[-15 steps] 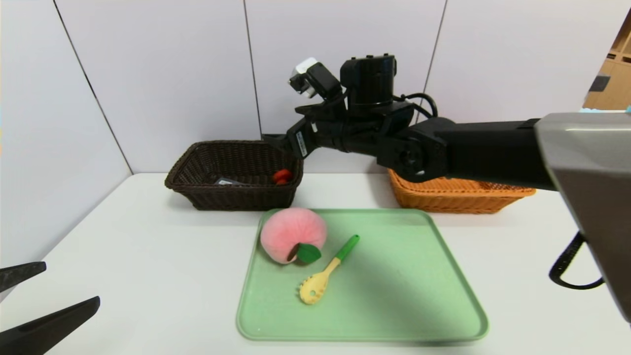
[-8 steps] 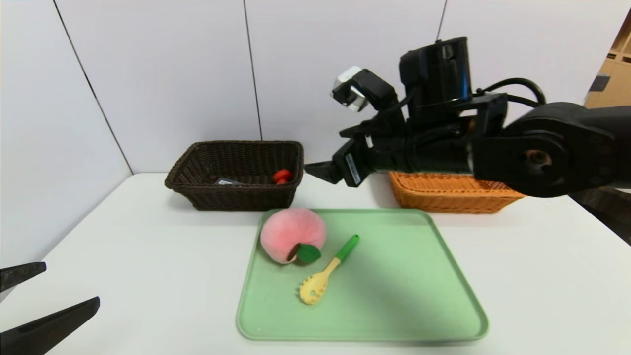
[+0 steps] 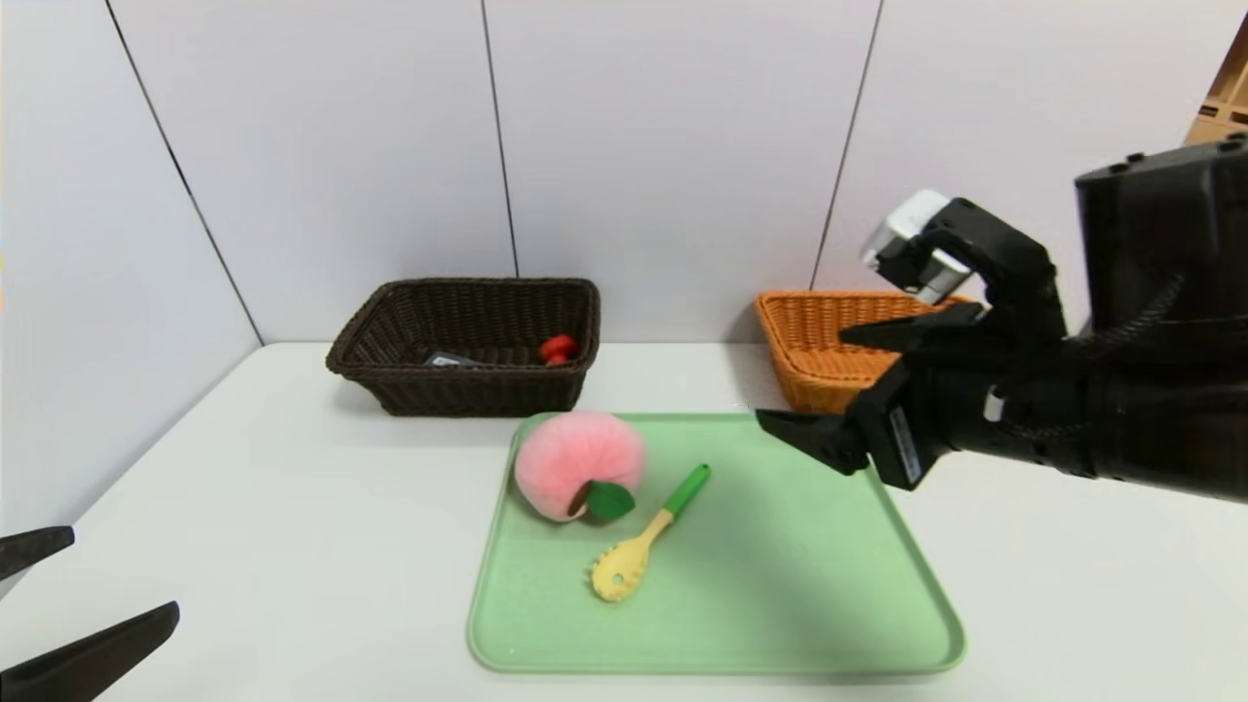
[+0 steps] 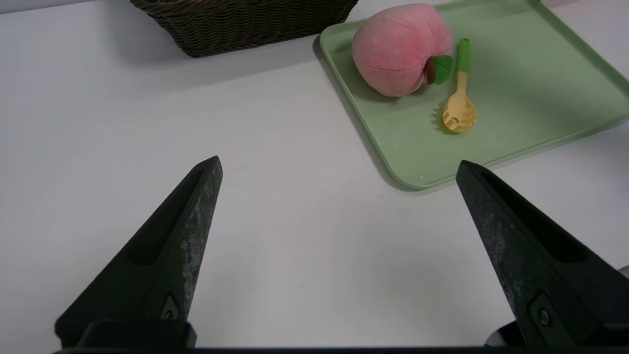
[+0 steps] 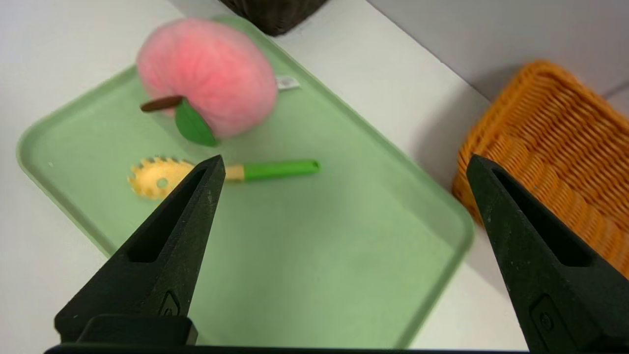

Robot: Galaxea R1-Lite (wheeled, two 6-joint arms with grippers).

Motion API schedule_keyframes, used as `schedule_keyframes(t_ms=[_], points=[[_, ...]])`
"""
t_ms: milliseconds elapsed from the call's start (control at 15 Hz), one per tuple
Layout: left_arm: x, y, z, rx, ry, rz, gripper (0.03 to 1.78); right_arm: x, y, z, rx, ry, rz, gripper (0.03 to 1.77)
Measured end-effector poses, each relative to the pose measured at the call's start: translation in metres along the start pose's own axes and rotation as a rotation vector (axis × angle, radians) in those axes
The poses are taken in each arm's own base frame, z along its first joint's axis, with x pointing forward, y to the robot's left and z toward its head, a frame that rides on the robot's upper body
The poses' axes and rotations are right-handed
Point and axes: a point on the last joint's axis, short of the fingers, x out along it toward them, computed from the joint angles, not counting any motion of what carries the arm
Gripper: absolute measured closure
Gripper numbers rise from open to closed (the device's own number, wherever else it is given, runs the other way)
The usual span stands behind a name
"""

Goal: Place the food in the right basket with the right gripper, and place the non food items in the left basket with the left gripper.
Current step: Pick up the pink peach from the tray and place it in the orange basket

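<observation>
Head view shows us between picks: the red duck [image 3: 558, 348] and the grey case [image 3: 450, 360] already lie inside the dark basket [image 3: 466, 390], while the plush peach [image 3: 579, 464] and the pasta spoon [image 3: 647, 535] sit on the green tray [image 3: 780, 604], which we take as our landmark. The right gripper [image 3: 846, 384] hangs in the air over the tray's far right corner, just in front of the orange basket [image 3: 814, 366], its jaws spread wide and holding nothing. The left gripper [image 4: 339, 169] is parked in the air over the worktop [image 3: 292, 507] off the tray's near left side, jaws likewise wide apart and empty. We judge the peach to be the step in hand, since it is the food and belongs to the right arm; the orange basket looks empty as far as we can see into it. The next move calls for us to draw the right gripper back to the right, off the tray's right side, before we swing it across to the tray's far left corner, drop over the peach and close across its round body, clear of the spoon handle that lies just beside it. The peach is fuzzy, pink and plump, with a green leaf and a brown stem facing the tray's near side, and a small white tag on its far side; it looks soft and likely to squash under the jaws.
</observation>
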Motion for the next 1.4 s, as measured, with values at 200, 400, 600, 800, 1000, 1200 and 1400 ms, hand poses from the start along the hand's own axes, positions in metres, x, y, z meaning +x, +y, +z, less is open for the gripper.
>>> schedule_keyframes(t_ms=[200,400,600,800,1000,1200,1400], points=[[-0.005,-0.001,-0.004,0.002,-0.012,-0.002,0.12,-0.029,0.0,-0.022,0.042,0.003,-0.029,0.11],[-0.008,-0.001,-0.007,0.004,-0.024,-0.002,0.12,-0.046,0.003,-0.044,0.049,-0.017,-0.049,0.11],[-0.007,-0.001,-0.012,0.002,-0.01,-0.005,0.12,-0.056,0.005,-0.055,0.049,-0.024,-0.06,0.11],[0.001,-0.001,-0.013,-0.002,0.003,-0.045,0.12,-0.061,0.006,-0.061,0.047,-0.022,-0.06,0.11],[0.016,0.0,-0.006,0.009,-0.018,-0.097,0.12,-0.063,0.007,-0.064,0.045,-0.019,-0.059,0.11],[0.038,-0.003,0.003,0.029,-0.008,-0.167,0.12,-0.063,0.008,-0.068,0.043,-0.009,-0.056,0.11],[0.063,-0.012,0.011,0.057,-0.007,-0.208,0.12,-0.064,0.008,-0.069,0.043,-0.008,-0.057,0.11]])
